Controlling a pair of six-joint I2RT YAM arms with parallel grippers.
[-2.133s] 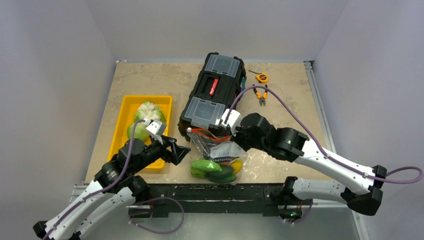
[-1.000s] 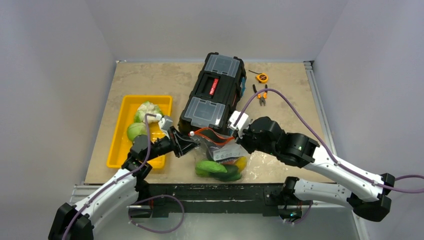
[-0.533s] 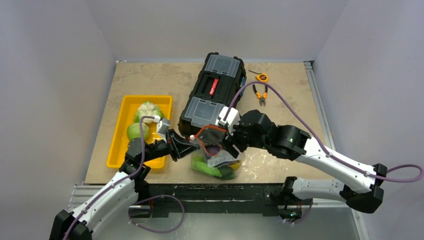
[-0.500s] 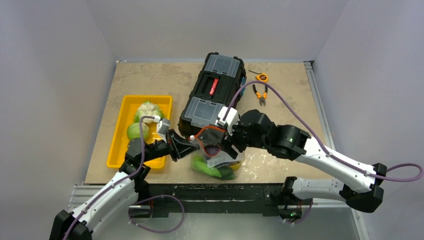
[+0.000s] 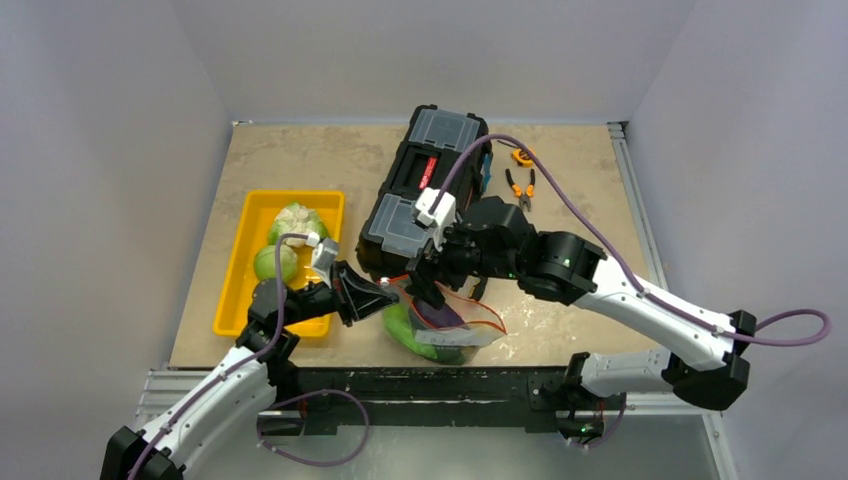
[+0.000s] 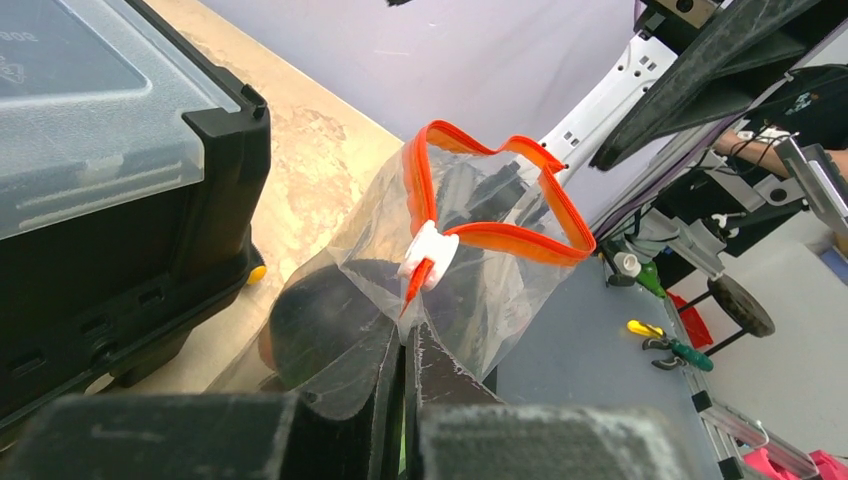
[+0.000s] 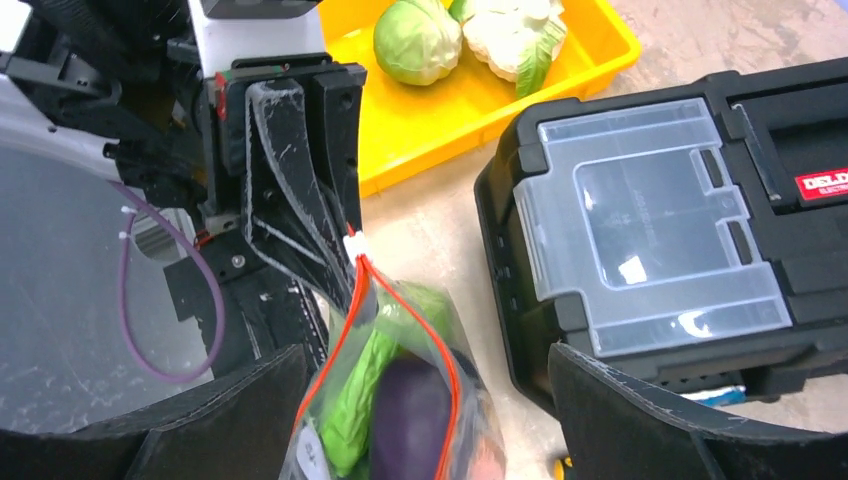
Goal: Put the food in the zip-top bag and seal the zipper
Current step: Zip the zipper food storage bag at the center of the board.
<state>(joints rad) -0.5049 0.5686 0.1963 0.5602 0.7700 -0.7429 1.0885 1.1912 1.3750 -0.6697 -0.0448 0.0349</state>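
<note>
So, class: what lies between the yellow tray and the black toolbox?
Only bare table between yellow tray and black toolbox, per the right wrist view.

Soft, even overhead light is cast; shadows on the worktop (image 5: 300, 160) are faint. In the left wrist view, the left gripper (image 6: 408, 345) is blurred.

The only writing that can be read stands on a red label (image 7: 822, 185) in the lid of the black toolbox (image 7: 650, 250): white capitals beginning "DELD", cut off at the right wrist view's edge. From above, that label is too small to read.
</note>
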